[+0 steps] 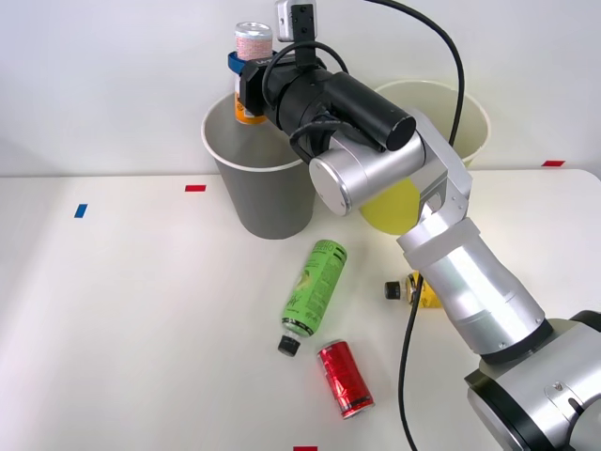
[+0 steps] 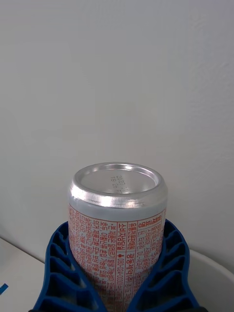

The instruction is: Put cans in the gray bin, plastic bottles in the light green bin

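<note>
Right gripper [image 1: 246, 83] jaws clamp orange-pink can [image 1: 252, 56] upright, gray bin [image 1: 268, 202] directly below: drop pending. Red can [image 1: 345, 378], green-label bottle [image 1: 315, 293], yellow bottle [image 1: 413, 289] lie on desk [image 1: 131, 319], well below jaws, unsorted.

looks like a robot test lab: plain white wall [image 1: 113, 85], white table [image 1: 122, 319] w/ coloured tape marks [image 1: 195, 188].

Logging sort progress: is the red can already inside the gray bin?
No. In the front view the red can lies on the table, apart from the gray bin and near the green-labelled bottle.
</note>
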You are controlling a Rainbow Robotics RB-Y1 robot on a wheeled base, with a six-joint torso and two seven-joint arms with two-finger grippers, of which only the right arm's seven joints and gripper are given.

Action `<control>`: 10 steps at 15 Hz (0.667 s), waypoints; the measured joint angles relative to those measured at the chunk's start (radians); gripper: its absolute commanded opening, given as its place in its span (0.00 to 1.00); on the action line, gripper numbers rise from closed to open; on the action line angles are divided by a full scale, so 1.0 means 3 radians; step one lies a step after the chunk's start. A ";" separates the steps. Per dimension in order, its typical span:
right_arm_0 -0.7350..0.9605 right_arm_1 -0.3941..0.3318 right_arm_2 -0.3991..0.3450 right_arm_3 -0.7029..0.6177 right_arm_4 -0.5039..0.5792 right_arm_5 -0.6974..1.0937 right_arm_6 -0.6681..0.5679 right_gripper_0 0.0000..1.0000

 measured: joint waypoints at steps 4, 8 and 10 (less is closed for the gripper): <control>-0.0027 -0.0030 0.0002 0.0006 -0.0006 -0.0001 -0.0009 1.00; -0.0028 -0.0058 0.0046 0.0006 0.0256 -0.0004 -0.0007 1.00; -0.0015 -0.0229 0.0172 0.0004 0.0253 -0.0128 -0.0008 1.00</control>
